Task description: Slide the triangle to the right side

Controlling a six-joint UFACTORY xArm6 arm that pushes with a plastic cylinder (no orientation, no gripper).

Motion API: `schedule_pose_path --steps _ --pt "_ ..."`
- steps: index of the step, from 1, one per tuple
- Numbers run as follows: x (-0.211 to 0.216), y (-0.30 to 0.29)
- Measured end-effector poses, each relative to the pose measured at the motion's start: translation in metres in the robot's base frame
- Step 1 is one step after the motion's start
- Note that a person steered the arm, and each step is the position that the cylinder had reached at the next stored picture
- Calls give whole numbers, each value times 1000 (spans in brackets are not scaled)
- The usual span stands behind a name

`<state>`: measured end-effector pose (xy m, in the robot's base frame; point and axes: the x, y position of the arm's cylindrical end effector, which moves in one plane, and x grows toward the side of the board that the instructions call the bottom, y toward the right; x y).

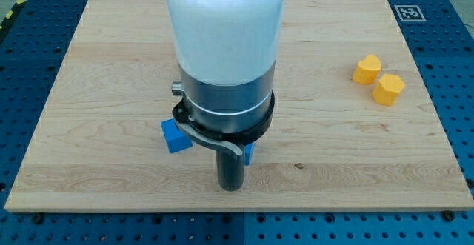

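A blue block (175,135) lies on the wooden board (96,89), left of the arm's lower end; its shape is partly hidden, so I cannot tell if it is the triangle. A second bit of blue (249,153) peeks out on the right of the rod, mostly hidden by the arm. My tip (232,186) is the dark rod's lower end, resting on the board just below and between the two blue pieces. The white and grey arm body covers the board's middle and whatever lies behind it.
Two yellow blocks sit at the view's right: one (366,69) above and left of the other (388,89), touching or nearly so. A black-and-white marker tag (409,12) is at the board's top right corner. Blue perforated table surrounds the board.
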<state>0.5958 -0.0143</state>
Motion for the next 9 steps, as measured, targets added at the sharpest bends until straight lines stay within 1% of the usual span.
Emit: schedule_pose_path --steps 2,6,8,9 --pt "-2 -5" --pt "-62 -6" --pt "-63 48" --pt "-63 61"
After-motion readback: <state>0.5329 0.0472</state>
